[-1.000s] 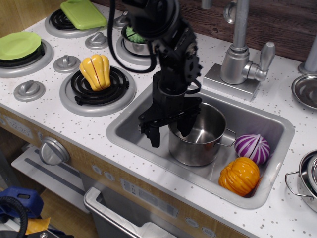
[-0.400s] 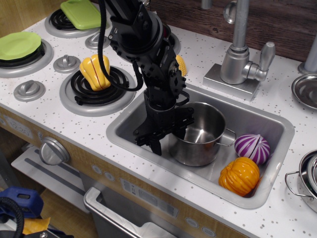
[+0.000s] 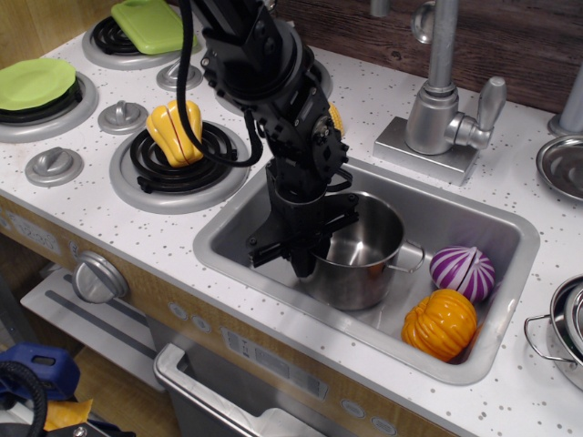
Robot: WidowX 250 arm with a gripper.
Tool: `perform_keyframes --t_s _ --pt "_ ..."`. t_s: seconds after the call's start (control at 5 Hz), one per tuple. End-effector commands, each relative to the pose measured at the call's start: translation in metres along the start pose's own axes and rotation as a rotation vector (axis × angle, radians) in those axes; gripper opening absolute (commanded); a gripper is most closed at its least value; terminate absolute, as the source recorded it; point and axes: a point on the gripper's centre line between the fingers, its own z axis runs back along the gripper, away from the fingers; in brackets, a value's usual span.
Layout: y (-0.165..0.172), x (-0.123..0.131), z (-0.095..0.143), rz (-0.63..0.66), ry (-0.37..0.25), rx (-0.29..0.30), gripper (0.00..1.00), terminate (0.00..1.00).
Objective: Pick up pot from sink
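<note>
A shiny steel pot (image 3: 363, 250) with a small side handle stands in the middle of the grey sink (image 3: 474, 218). My black gripper (image 3: 303, 255) reaches down at the pot's left rim. Its fingers are drawn together over the pot's wall, one inside and one outside. The pot looks slightly tilted, with its base still in the sink. The arm hides the pot's left side.
A purple onion (image 3: 462, 270) and an orange pumpkin (image 3: 440, 323) lie in the sink right of the pot. The faucet (image 3: 442, 91) stands behind. A yellow squash (image 3: 176, 130) sits on the burner to the left. More steel cookware (image 3: 562, 332) sits at the right edge.
The open fingers straddling the pot's left rim have closed on it. The gripper sank a little, and the pot shifted slightly left.
</note>
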Motion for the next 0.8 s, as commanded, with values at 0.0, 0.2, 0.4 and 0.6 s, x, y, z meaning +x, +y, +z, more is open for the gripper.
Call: perform_keyframes --t_s 0.0,0.2,0.4,0.6 --pt "-0.03 0.015 0.059 0.021 -0.147 -0.087 0.0 0.0" --pt "-0.034 0.02 0.088 0.039 -0.213 -0.081 0.0 0.0" --pt "-0.037 0.023 0.117 0.028 -0.3 -0.055 0.0 0.0" --pt "-0.041 0.028 0.127 -0.018 -0.295 -0.011 0.0 1.0"
